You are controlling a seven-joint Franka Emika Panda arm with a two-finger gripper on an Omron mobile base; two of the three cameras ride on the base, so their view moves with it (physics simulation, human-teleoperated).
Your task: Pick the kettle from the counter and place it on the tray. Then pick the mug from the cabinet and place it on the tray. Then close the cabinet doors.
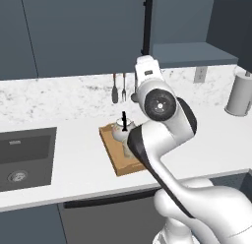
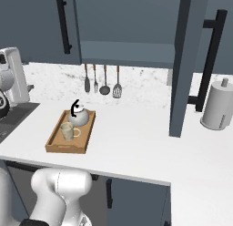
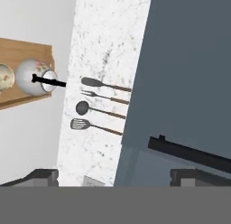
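The gripper (image 3: 115, 177) stands with its jaws spread wide and nothing between them; its two blocky dark fingertips (image 3: 43, 175) rise far apart at the bottom of the hand view. Just past them runs a long black bar handle (image 3: 189, 153) on a flat, matte slate-blue cabinet door (image 3: 189, 74). Beside that door lies the speckled marble backsplash (image 3: 108, 47), where four slim dark utensils (image 3: 97, 103) with brown stems hang in a row: what looks like a spatula, a fork, a round ladle and a slotted turner, though they are small.

Further out, the low-rimmed, light-brown wooden tray (image 2: 54, 141) sits on the smooth white counter (image 2: 136, 147). In it the round, silvery-white kettle (image 2: 79, 116) stands at the end nearer the wall, with its thin black handle upright. The small beige mug (image 2: 68, 130) stands just beside it, towards the counter's front edge.

In the right base view one cabinet door (image 2: 184, 61) stands swung out over the counter, edge-on. The slate-blue shelf (image 2: 127, 54) lies behind it. A tall grey paper towel roll on a holder stands well apart to the right.
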